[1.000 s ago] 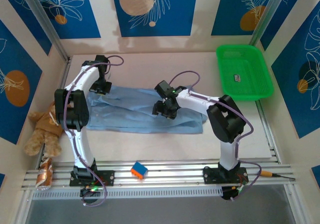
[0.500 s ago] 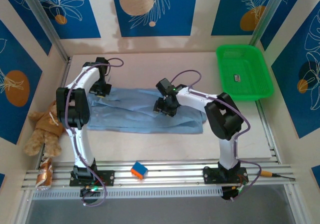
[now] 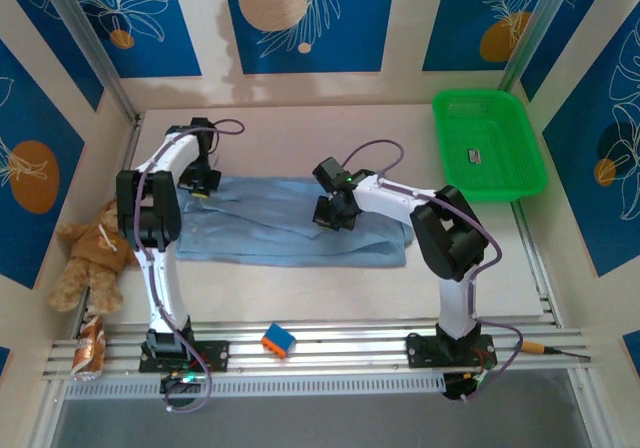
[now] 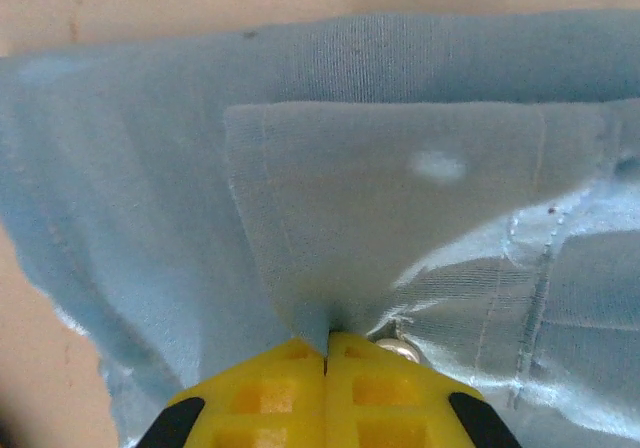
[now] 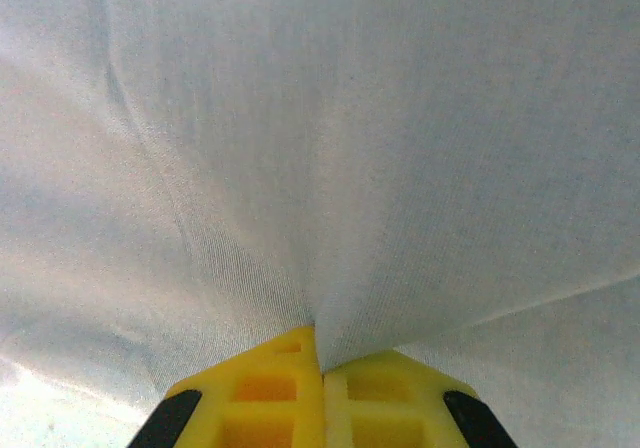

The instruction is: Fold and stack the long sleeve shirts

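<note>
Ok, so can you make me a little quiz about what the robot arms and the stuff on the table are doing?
1. True or false: the left jaws and the right jaws are both shut on the light blue shirt.
2. What sits at the far right of the table? A) green basket B) red bucket C) shoe
3. Fill the gap: the teddy bear sits off the table's ___ side.

Key: 1 true; 2 A; 3 left.
</note>
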